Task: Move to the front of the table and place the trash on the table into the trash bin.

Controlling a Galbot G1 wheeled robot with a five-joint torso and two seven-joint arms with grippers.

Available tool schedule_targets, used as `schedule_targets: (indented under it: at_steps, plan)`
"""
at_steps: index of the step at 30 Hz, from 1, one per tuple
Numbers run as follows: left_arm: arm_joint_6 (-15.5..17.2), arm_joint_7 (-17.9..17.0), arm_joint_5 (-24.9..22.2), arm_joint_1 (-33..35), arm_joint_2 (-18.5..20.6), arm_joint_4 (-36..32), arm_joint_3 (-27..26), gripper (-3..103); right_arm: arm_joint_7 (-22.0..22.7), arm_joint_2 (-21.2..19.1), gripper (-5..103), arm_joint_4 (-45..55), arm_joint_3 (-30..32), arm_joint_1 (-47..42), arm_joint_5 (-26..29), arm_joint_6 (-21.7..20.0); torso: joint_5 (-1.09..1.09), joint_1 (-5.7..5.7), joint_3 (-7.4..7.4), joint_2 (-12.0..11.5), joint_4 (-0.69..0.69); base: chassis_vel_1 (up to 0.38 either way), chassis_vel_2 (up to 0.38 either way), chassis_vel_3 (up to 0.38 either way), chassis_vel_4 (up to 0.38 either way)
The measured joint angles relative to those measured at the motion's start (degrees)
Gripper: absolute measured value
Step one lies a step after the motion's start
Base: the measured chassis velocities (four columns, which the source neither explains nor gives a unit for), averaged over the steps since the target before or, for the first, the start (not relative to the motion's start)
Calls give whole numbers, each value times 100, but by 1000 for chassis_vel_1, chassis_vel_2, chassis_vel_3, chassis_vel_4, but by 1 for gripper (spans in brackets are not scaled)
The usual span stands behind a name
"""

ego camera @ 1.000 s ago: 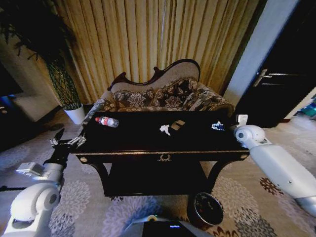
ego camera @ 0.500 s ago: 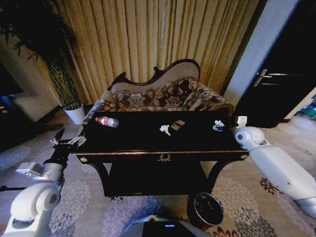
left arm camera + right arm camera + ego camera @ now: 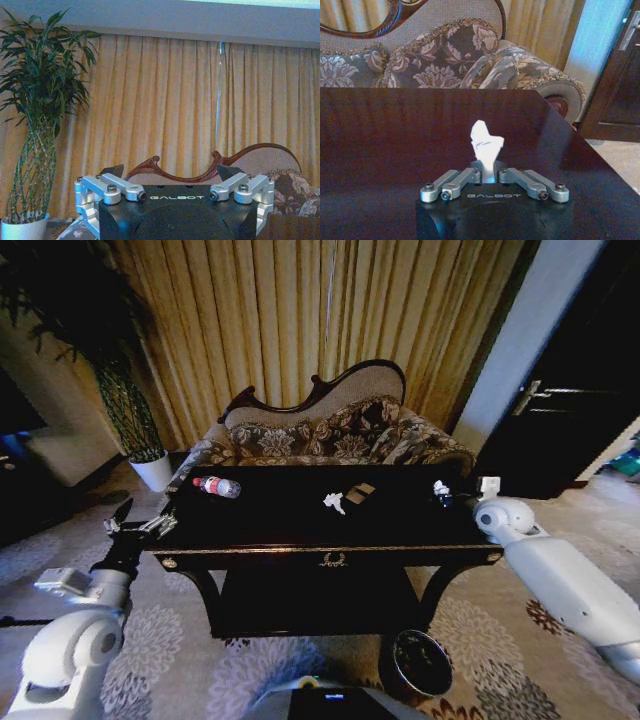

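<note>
The right gripper pinched a white crumpled scrap at the table's right edge; a firm hold mattered before reaching the trash bin. The left gripper waited open.

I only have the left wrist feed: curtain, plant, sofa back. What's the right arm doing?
Observer: The right gripper is shut on a white crumpled scrap, held above the table near its right end.
Operator: Anything else left on the table?
Observer: Yes. A plastic bottle lies at the left rear, and another white scrap with a brownish piece sits near the middle.
Operator: Where's the bin?
Observer: The trash bin stands on the carpet in front of the table, below its right half.
Operator: And my arm?
Observer: The left gripper is open, off the table's left front corner, holding nothing.
</note>
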Motion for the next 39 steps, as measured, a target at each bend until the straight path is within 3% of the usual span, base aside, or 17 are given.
schedule_targets:
  at_steps: [3,12,18,24,28,39]
  plan:
    - [0,2,-3,3,2,0,-8,100,1,14,3,22,24,-37,2,22,0,0,0,0,0,0,0,0,0]
    - [0,0,-73,-12,58,26,-76,100,6,131,0,345,382,-257,12,444,0,0,0,0,1,0,0,0,0]
    - [-4,0,-126,-19,88,58,-115,100,-118,175,0,887,1020,-761,-12,967,0,0,0,0,0,0,0,0,0]
    - [-8,-1,-130,-77,98,81,-49,100,-507,270,0,1673,1797,-1643,-16,1937,-1,0,0,1,-1,0,0,0,0]
    - [-9,-4,-131,-88,98,81,-30,100,-530,446,0,2064,2042,-2025,-56,2241,1,0,0,1,0,0,0,0,0]
    - [-8,-6,-156,-77,135,69,-86,100,-635,704,0,2791,2348,-2652,-506,2336,0,0,0,0,1,0,0,0,0]
